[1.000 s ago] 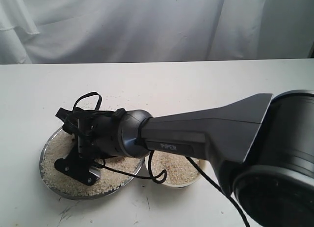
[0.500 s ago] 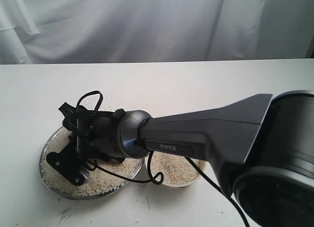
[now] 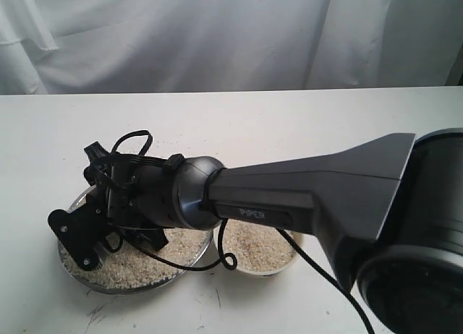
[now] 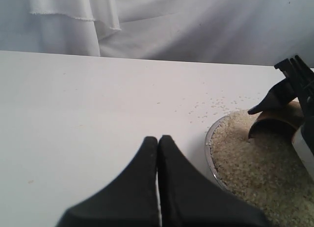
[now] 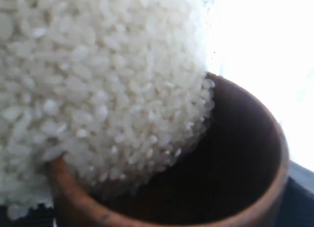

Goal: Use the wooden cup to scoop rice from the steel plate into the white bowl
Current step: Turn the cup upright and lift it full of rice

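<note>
Rice (image 3: 137,265) lay spread across the steel plate (image 3: 108,286), covering most of its floor up to the thin rim. The right arm reached over the plate from the bowl's side, and the right gripper (image 3: 88,240) hung above the plate's far-left edge, pointing down into the grains. Its jaws stood wide and were clamped on the wooden cup (image 4: 275,123); one black finger (image 4: 267,101) lay against the cup's upper side. The cup was tipped on its side inside the plate with its mouth pushed into the heap. From the right wrist, the cup (image 5: 265,197) showed a reddish-brown rim and a dark inside, and grains were banked into roughly half of the opening while the other half was bare.

The white bowl (image 3: 255,272) sat just beside the plate, on the side away from the right gripper, nearly touching the plate's rim. It already held a layer of rice, and a black cable looped down between bowl and plate.

The left gripper (image 4: 158,141) hovered high over the bare white table (image 3: 289,131), well back from the plate, its two fingers pressed together with nothing between them. A few stray grains (image 4: 211,106) lay on the table beyond the plate's rim.
</note>
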Available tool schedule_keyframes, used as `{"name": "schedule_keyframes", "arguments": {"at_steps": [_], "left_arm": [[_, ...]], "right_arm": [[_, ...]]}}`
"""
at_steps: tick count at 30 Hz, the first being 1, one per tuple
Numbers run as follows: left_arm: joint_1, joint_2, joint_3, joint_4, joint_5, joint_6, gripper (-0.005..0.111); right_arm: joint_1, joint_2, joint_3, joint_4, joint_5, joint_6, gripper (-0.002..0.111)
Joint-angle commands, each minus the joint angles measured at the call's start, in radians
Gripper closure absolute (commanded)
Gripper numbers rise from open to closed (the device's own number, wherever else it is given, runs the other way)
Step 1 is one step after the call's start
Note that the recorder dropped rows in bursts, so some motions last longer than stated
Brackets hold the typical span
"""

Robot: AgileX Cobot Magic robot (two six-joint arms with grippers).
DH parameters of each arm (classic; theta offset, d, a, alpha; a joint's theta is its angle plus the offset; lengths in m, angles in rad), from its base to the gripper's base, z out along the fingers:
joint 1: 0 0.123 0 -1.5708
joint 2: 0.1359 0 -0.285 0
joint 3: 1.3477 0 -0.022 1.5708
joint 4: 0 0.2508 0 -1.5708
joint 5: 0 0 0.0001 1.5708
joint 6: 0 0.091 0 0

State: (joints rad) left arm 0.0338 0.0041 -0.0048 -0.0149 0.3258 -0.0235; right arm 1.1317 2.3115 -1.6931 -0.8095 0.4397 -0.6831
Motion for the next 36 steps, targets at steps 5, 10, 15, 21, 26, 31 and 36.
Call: {"name": "schedule_keyframes", "arguments": {"at_steps": [5, 10, 15, 21, 26, 31, 36], "left_arm": [[0.002, -0.004, 0.005, -0.002, -0.007, 0.0, 0.107], [0.002, -0.004, 0.005, -0.002, -0.007, 0.0, 0.107], [0.002, -0.004, 0.005, -0.002, -0.007, 0.0, 0.107], [0.002, -0.004, 0.005, -0.002, -0.007, 0.0, 0.107], [0.002, -0.004, 0.005, -0.002, -0.007, 0.0, 0.107], [0.002, -0.004, 0.005, -0.002, -0.007, 0.0, 0.107], [0.002, -0.004, 0.005, -0.002, -0.007, 0.0, 0.107]], "right_arm": [[0.0, -0.021, 0.006, 0.043, -0.009, 0.05, 0.108], [-0.027, -0.021, 0.006, 0.089, -0.025, 0.13, 0.108], [-0.063, -0.021, 0.006, 0.111, -0.031, 0.233, 0.108], [-0.08, -0.021, 0.006, 0.148, -0.09, 0.32, 0.108], [-0.08, -0.021, 0.006, 0.172, -0.13, 0.346, 0.108], [-0.085, -0.029, 0.006, 0.201, -0.143, 0.427, 0.108], [-0.1, -0.094, 0.041, 0.227, -0.163, 0.485, 0.108]]}}
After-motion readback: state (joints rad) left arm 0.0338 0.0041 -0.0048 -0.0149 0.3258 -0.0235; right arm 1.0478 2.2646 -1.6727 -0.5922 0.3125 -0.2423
